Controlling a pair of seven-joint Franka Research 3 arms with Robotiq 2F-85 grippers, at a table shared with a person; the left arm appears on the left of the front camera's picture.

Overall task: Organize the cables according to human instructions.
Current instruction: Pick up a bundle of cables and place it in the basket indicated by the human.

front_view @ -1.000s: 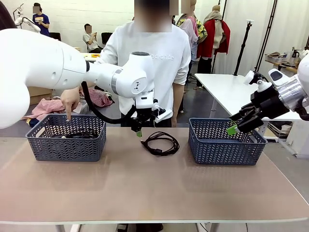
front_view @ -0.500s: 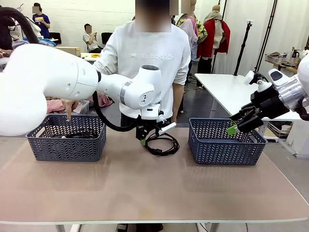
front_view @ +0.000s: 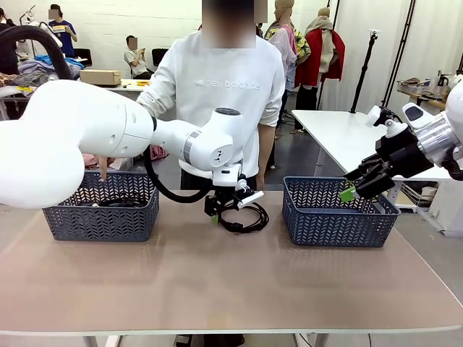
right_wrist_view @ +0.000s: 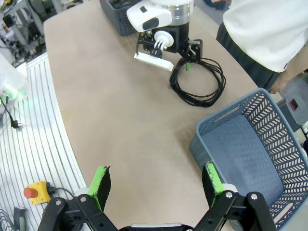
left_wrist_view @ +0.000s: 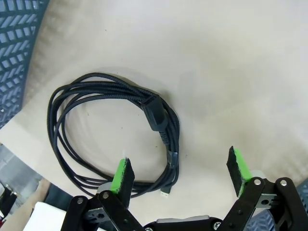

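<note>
While the person's finger stays on the left basket, the left gripper, jaws wide and empty, has come down toward the coiled cable near the table's far edge, seemingly ready to grasp.

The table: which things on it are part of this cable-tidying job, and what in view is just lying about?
Part of the job:
- coiled cable on the table
- cable in the left basket
- right basket
- left gripper, open above the coil
- person's pointing hand

Just lying about:
- cardboard box behind
- white table behind
</note>
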